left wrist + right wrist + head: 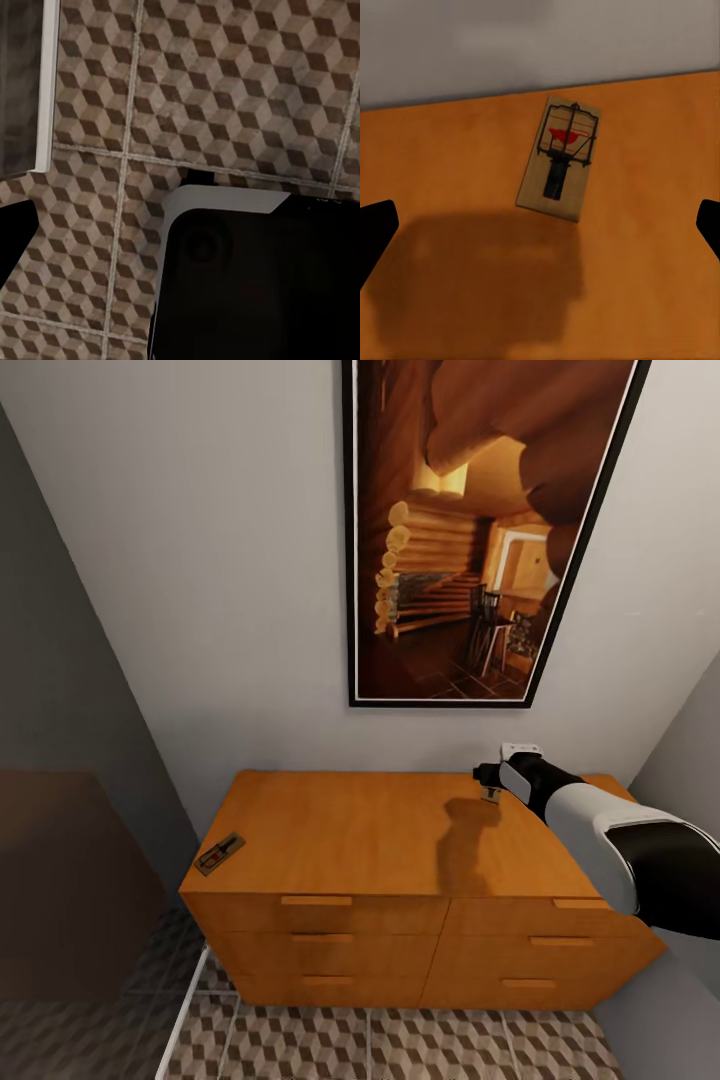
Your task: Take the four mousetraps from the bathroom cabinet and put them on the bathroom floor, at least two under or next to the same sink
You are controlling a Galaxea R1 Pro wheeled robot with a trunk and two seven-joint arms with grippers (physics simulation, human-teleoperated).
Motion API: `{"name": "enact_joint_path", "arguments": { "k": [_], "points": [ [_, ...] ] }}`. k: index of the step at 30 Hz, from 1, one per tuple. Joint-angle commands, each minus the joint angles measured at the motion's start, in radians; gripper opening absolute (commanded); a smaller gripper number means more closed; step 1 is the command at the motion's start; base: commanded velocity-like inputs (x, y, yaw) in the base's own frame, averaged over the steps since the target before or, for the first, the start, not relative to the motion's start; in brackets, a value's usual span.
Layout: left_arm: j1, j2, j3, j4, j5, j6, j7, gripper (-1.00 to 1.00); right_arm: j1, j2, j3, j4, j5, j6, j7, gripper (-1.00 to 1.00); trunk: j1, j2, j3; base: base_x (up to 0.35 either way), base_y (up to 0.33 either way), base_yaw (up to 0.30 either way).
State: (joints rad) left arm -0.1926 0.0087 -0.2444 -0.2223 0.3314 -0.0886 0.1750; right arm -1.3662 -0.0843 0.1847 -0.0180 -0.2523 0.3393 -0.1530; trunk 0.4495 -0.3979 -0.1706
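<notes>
The right gripper [492,778] is held over the back right part of the cabinet [400,840] top, close to the grey wall [200,610]. In the right wrist view its two dark fingertips [375,232] are seen far apart at the picture's edges with nothing between them, so the jaws are spread wide and nothing is grasped.

One mousetrap [559,157] lies flat on the cabinet top directly below and ahead of the spread fingers, between them and the wall, not touched by either. A red bait patch and a dark metal bar are seen on its board. The gripper's shadow is cast on the wood just short of that trap.

A second mousetrap [220,853] lies flat at the cabinet's front left corner, well apart from the right gripper, across the whole top.

All visible drawer fronts are closed. A framed picture [480,530] hangs on the wall above the gripper.

In the left wrist view the bathroom floor [225,90] is seen, with part of the robot's own black-and-white body [255,285] over it. The left gripper's jaw state cannot be told.
</notes>
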Motion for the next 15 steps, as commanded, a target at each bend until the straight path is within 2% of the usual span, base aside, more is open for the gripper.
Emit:
{"name": "enact_joint_path", "arguments": {
  "k": [1,15],
  "points": [
    [-0.001,0.001,-0.009,0.000,0.009,-0.003,0.005,1.00,-0.001,0.000,0.009,-0.002,-0.010,0.006,-0.003,1.00,0.001,-0.002,-0.003,0.000,0.000,0.000],
    [-0.001,0.001,-0.009,0.000,0.009,-0.003,0.005,1.00,-0.001,0.000,0.009,-0.002,-0.010,0.006,-0.003,1.00,0.001,-0.002,-0.025,0.000,0.000,0.000]
  ]
}}
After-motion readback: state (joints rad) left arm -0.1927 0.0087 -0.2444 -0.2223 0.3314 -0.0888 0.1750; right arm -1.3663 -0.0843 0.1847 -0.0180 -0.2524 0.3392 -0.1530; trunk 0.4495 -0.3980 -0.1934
